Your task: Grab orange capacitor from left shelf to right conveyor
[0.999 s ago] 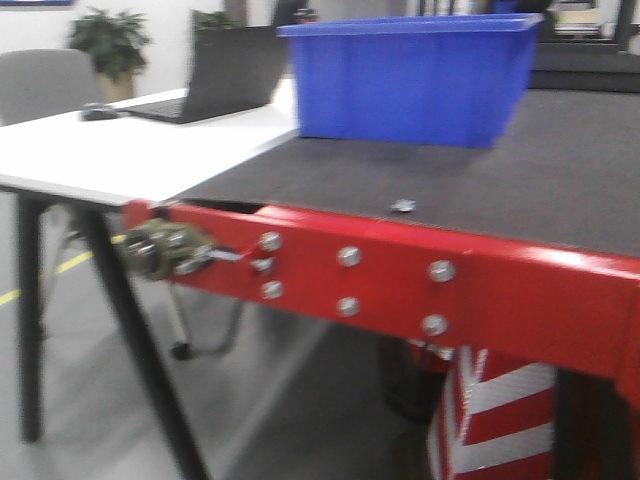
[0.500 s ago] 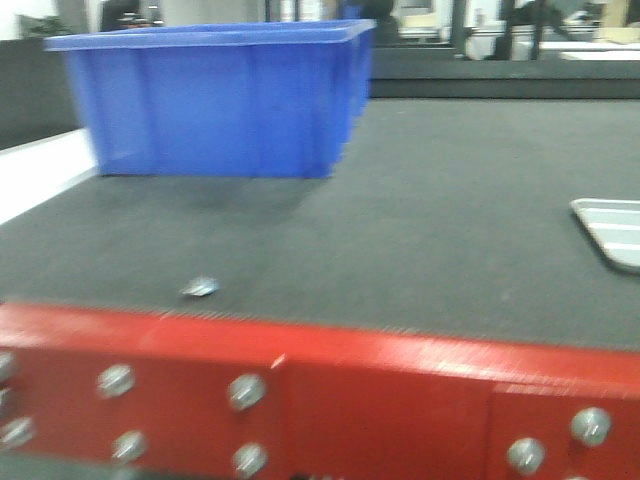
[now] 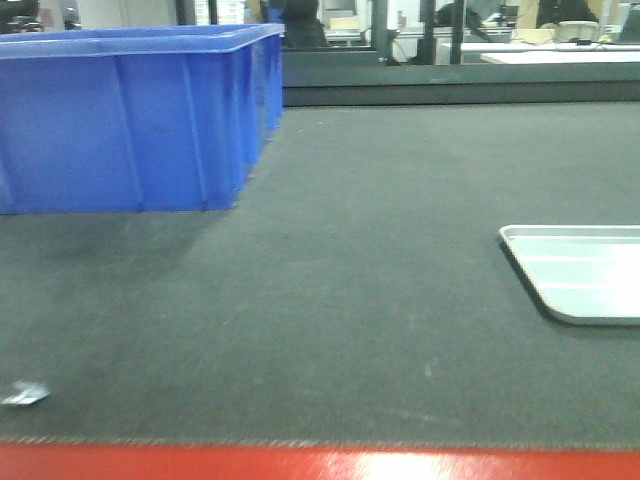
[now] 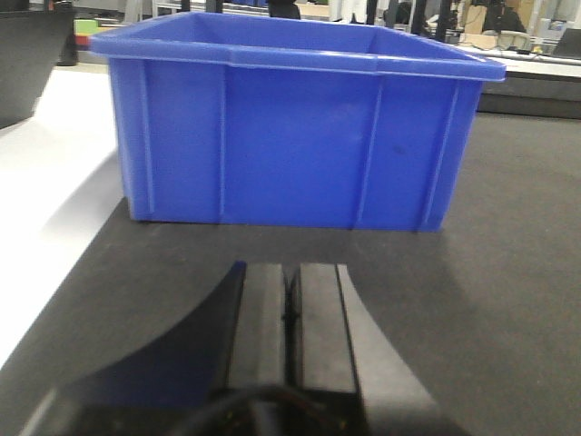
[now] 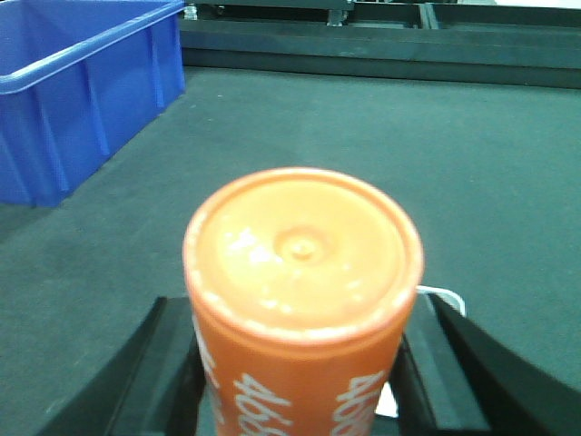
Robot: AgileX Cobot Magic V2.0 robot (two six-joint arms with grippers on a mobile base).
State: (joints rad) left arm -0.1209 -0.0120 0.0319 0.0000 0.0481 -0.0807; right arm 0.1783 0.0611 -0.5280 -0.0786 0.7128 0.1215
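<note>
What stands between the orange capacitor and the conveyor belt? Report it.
Nothing visible. The right gripper holds the orange capacitor with the silver tray on the conveyor belt ahead; the blue bin sits off to its left, the silver tray lies at the front view's right edge.

bin (image 3: 120,120) left on conveyor (image 3: 350,300) | tray (image 3: 575,285) right on conveyor

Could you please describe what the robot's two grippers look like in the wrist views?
The left gripper has two flat, matte black rectangular fingers with squared tips, widening into curved black shoulders towards the base. Of the right gripper only black, angular fingers show at either side, in the same dark finish. No markings or sleeves are visible on either.
</note>
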